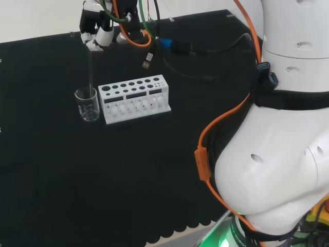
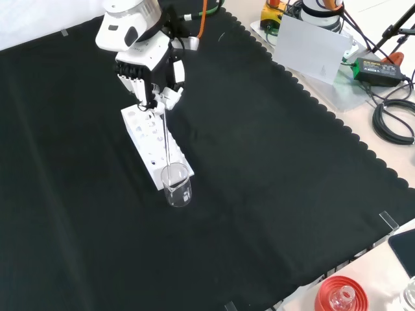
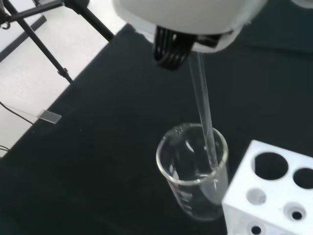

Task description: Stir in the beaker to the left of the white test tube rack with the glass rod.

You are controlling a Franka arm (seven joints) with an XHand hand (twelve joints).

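Close under the wrist camera stands the beaker (image 3: pixel 195 171), clear glass, upright on the black cloth (image 3: pixel 98 147), just beside one end of the white rack (image 3: pixel 274 196); the glass rod (image 3: pixel 204 117) slants down into it, its lower end inside the beaker near the wall on the rack's side; the hand (image 2: pixel 150 71) holds the rod's top, fingers curled round it, well above the beaker; in the head view the beaker (image 1: pixel 87 104) sits just left of the rack (image 1: pixel 134 98), the rod (image 1: pixel 90 69) nearly vertical beneath the hand (image 1: pixel 96 32); in the front view the beaker (image 2: pixel 177 184) stands at the rack's (image 2: pixel 152 146) near end.
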